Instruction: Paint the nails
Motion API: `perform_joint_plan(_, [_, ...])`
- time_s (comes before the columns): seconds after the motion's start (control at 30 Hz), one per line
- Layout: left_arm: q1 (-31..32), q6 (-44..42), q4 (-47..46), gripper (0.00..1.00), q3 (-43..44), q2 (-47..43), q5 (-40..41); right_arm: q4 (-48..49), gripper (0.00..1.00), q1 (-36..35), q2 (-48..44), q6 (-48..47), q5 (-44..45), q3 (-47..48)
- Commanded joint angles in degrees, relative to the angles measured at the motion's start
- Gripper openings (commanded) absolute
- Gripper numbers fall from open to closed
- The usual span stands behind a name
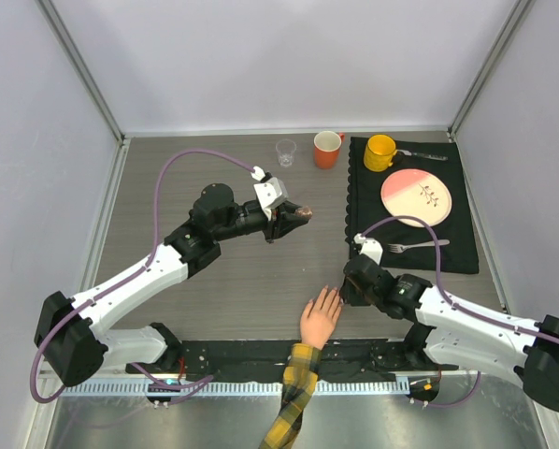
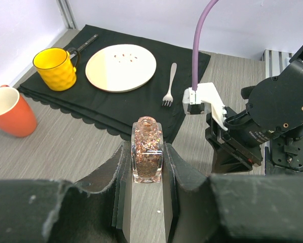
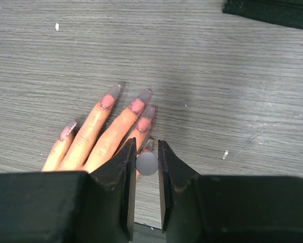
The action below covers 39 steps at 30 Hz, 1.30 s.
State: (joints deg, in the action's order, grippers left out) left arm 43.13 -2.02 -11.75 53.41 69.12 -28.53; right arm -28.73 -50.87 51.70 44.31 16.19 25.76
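**Risk: polish off target**

Left gripper (image 1: 293, 217) clamps the glitter polish bottle (image 2: 147, 154) above the table (image 2: 75, 147); right gripper (image 3: 147, 152) pinches a grey brush cap (image 3: 147, 164) (bristles hidden) over the fake hand (image 3: 98, 136). Nails (image 3: 137, 106) lie flat, just ahead. Blind descent could smear skin; tilting the bottle could spill polish.

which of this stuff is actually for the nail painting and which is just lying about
For the job: fake hand, its nails, polish bottle, grey knob (probably the brush).
Lying about: orange mug, yellow mug, glass, plate, fork, black mat.
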Motion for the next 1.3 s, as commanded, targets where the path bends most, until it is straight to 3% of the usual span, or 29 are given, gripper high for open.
perform_joint_plan(0.0, [0.3, -0.7, -2.1, 0.0, 0.9, -1.8, -0.6, 3.9, 0.01, 0.0, 2.3, 0.2, 1.2, 1.6])
perform_joint_plan(0.87, [0.2, -0.9, -1.9, 0.0, 1.0, -1.9, -0.6, 3.5, 0.01, 0.1, 4.4, -0.6, 6.0, 3.0])
perform_joint_plan(1.27, [0.2, -0.9, -1.8, 0.0, 0.9, -2.0, -0.6, 3.5, 0.01, 0.1, 2.4, -1.4, 2.1, 2.2])
